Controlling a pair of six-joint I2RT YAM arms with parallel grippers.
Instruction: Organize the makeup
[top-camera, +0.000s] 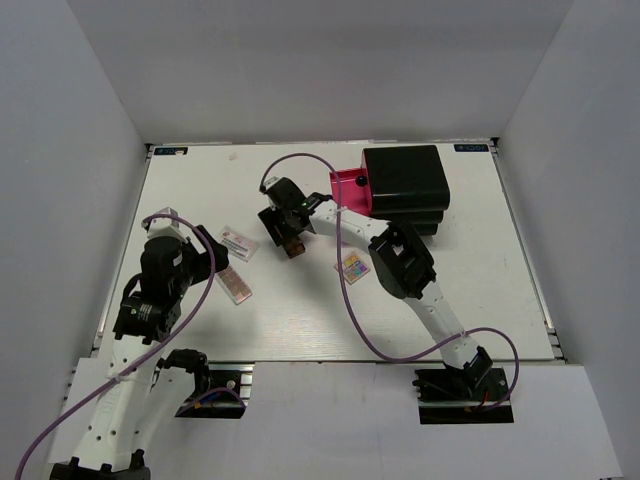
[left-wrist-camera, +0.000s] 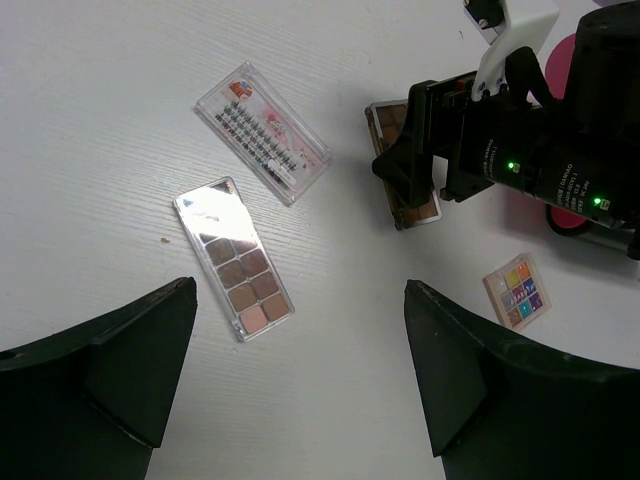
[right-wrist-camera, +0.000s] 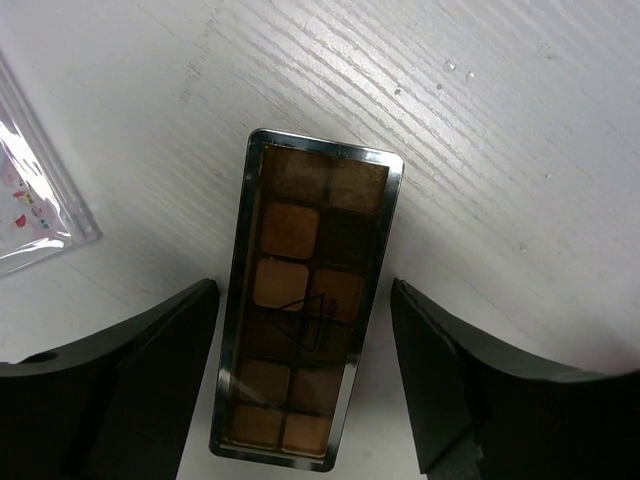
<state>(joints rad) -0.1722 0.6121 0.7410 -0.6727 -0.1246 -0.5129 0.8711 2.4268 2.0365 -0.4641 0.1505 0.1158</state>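
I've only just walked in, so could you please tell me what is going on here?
The right claw, open, straddles a long brown-toned eyeshadow palette on the white table without gripping it. The left claw hovers open above a second long brown palette. The black drawer box has a pink drawer open.

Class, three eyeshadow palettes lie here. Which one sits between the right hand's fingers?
The long brown palette beneath the right hand, a finger either side. The other long palette and the square pastel palette lie clear of it.
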